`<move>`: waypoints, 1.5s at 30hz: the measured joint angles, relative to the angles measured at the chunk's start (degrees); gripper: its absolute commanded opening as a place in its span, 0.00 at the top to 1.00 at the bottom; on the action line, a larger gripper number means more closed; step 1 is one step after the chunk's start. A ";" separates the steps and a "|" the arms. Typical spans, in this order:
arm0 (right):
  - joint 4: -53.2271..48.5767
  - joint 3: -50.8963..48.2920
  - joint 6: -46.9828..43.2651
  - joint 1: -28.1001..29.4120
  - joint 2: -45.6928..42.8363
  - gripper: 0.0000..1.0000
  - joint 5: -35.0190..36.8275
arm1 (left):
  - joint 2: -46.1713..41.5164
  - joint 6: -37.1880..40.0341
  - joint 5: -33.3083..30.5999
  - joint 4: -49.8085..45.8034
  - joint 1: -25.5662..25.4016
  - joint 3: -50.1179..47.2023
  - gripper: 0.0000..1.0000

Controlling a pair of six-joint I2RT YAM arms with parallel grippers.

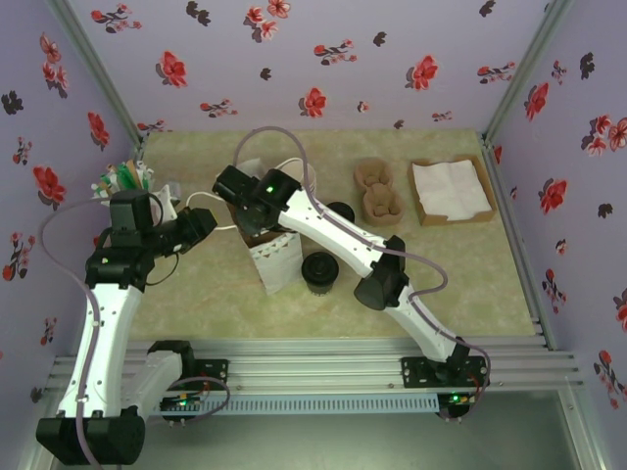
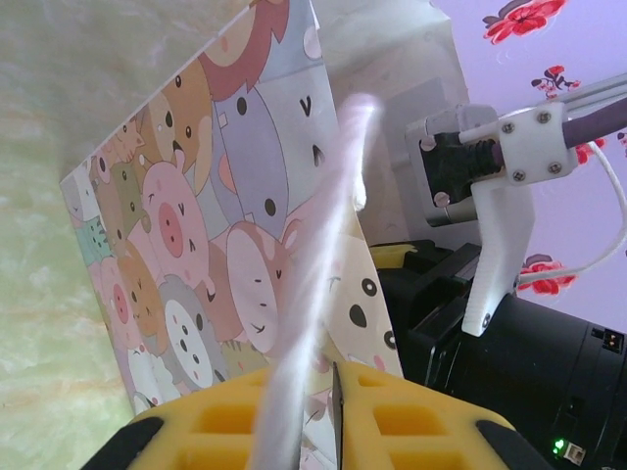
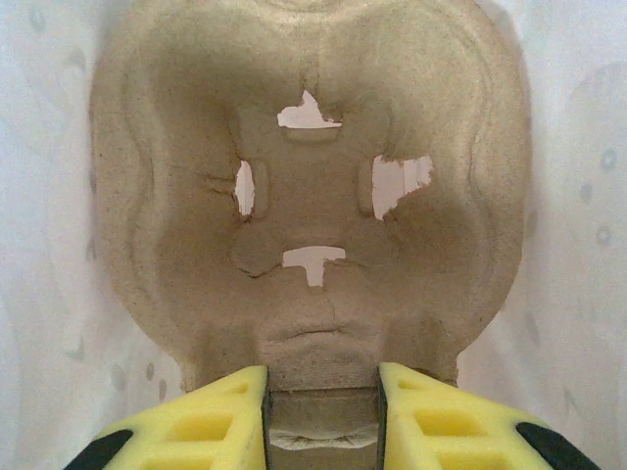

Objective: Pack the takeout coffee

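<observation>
**Left tool** (image 2: 333,411): closed at the handle cord of the paper bag (image 1: 275,262). Its yellow fingers (image 2: 225,426) were pressed together with only a thin seam between them. A pale handle cord (image 2: 323,245) crossed in front of them, out of focus.

**Paper bag:** upright, a little left of the surface's centre. Its cartoon-animal print faced the left arm.

**Right tool** (image 3: 321,392): inside the bag's open mouth, gripping a tab of a moulded pulp carrier (image 3: 313,196) between its two fingers. White bag wall showed on both sides of the carrier.

**Takeout coffee** (image 1: 320,270): upright on the surface (image 1: 470,284), black lid on. It stood outside the bag, just beside its right side, near the centre of the surface. It was close to the right arm's forearm, and neither tool touched it.

**Other items noted:**
- Spare carriers (image 1: 378,192) lay toward the far edge, right of centre.
- A cardboard tray (image 1: 415,196) holding white napkins (image 1: 451,188) sat near the far right corner.
- A holder of straws (image 1: 125,180) stood near the far left corner.
- A second black round item (image 1: 341,210) sat beyond the right arm, partly hidden, and could not be identified.
</observation>
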 measured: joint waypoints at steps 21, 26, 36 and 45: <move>-0.44 -0.81 -0.02 -0.22 2.27 0.68 -2.95 | 0.07 -0.20 -0.07 2.43 0.00 -1.44 0.81; -0.42 -1.40 -0.02 -0.50 3.19 0.67 -3.23 | 0.15 -0.22 -0.07 2.64 0.00 -1.44 0.81; 0.00 -2.62 -0.04 -0.83 3.39 0.61 -4.11 | 0.20 -0.24 -0.07 3.15 0.00 -1.44 0.81; 0.04 -2.69 -0.02 -0.83 3.61 0.55 -4.50 | 0.26 -0.26 -0.07 3.72 0.00 -1.73 0.80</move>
